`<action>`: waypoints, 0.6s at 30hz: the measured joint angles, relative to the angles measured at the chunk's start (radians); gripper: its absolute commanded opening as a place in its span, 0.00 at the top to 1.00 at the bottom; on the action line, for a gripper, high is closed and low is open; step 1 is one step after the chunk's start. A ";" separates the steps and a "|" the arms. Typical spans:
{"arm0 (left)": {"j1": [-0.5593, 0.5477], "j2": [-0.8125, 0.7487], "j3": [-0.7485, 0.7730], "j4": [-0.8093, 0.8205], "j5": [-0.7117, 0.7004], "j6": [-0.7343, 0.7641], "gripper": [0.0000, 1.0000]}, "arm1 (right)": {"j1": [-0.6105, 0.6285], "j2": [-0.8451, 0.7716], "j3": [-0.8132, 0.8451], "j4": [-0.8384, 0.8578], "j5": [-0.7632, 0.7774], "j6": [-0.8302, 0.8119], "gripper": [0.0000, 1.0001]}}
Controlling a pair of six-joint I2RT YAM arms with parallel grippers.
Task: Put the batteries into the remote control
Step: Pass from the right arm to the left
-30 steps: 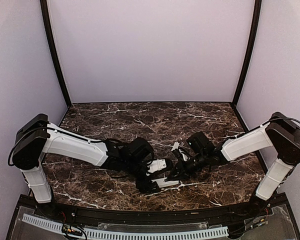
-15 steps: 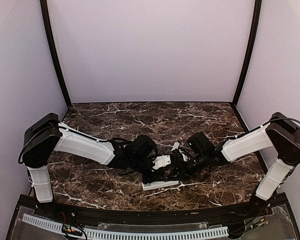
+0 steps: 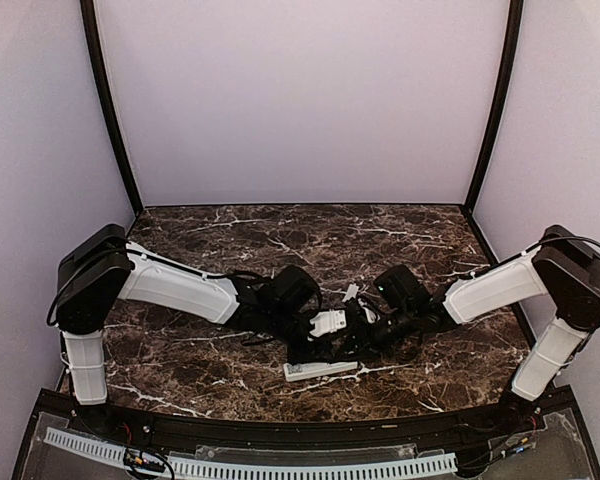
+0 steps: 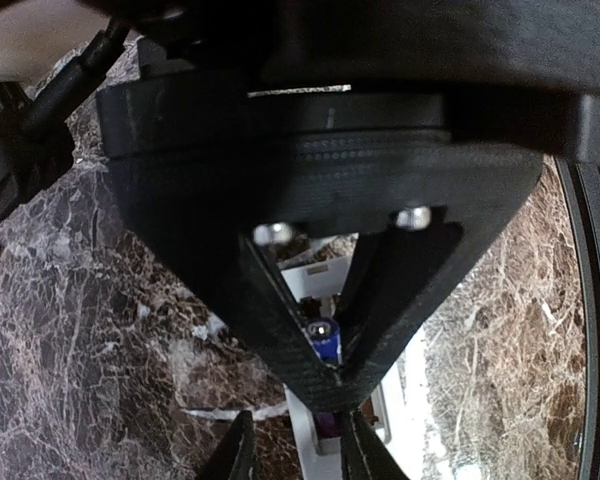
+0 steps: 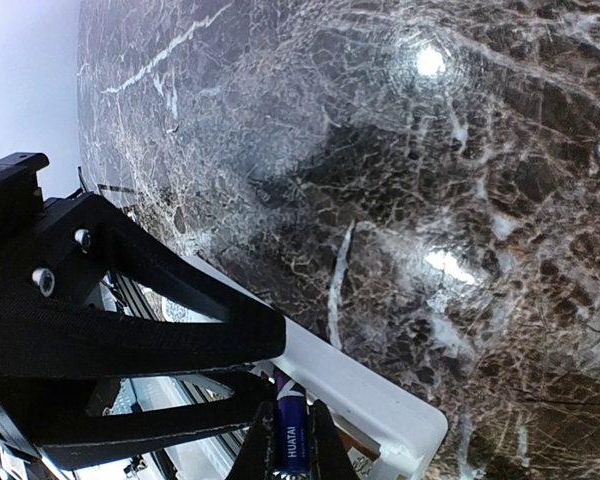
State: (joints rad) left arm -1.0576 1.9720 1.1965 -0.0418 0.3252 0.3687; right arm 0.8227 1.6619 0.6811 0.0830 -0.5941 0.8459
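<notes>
**Your arms: white shells, black joints**

Your left arm (image 3: pixel 170 290) and right arm (image 3: pixel 490 285) wore glossy white link covers between bulky black joint housings. Thin black cables (image 3: pixel 578 240) looped past each shoulder. Silver screw heads (image 4: pixel 413 217) dotted ridged, matte-black plastic.

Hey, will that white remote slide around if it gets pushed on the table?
Probably: the remote looks slim and plastic, so likely light, and the table is glossy marble, offering little grip. It lies flat, so tipping seems unlikely.
</notes>
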 measured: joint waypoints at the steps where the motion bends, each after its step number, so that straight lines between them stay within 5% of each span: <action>1: 0.000 0.000 0.000 -0.003 0.000 0.003 0.70 | 0.001 0.000 0.000 0.001 0.000 0.000 1.00; 18: -0.027 0.011 0.032 -0.046 -0.050 -0.004 0.57 | 0.002 -0.003 -0.020 0.027 -0.011 0.006 1.00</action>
State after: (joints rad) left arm -1.0851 1.9827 1.2282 -0.0875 0.2749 0.3649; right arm 0.8242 1.6588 0.6613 0.1101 -0.6056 0.8524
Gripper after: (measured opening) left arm 0.420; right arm 0.064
